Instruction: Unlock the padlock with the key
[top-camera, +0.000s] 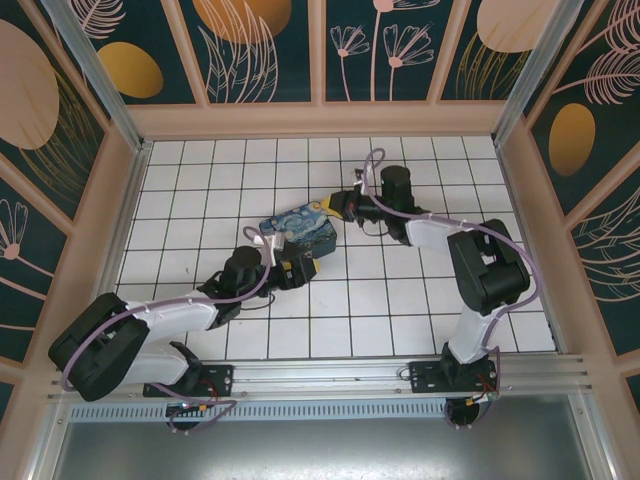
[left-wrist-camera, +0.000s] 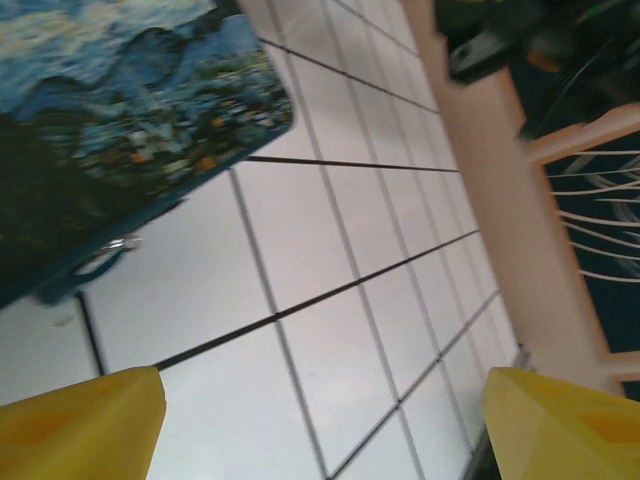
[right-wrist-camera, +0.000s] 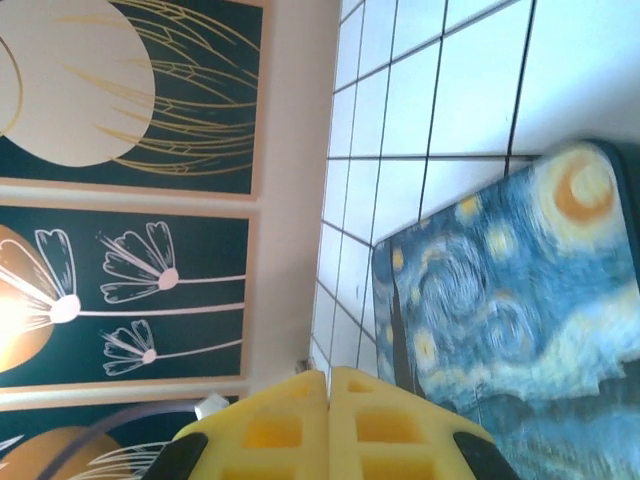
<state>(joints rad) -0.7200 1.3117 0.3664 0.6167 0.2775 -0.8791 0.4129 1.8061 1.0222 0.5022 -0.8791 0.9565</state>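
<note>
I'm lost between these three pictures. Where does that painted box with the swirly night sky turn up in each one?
Top external: the painted box lies mid-floor, just left of the picture's centre.
Left wrist: the box sits in the upper left corner, seen close up.
Right wrist: the box takes up the lower right.
Shared landmark: the white tiled floor with dark grout lines, which runs beside the box in all three views.

we see a box (top-camera: 296, 228) painted swirly blue with yellow stars, white floor tiles (top-camera: 400, 300) with dark grout lines, dark teal walls (top-camera: 280, 70) with peach orbs and pink flower outlines, yellow fingers (right-wrist-camera: 290, 430) on the right gripper (right-wrist-camera: 328, 380).
</note>
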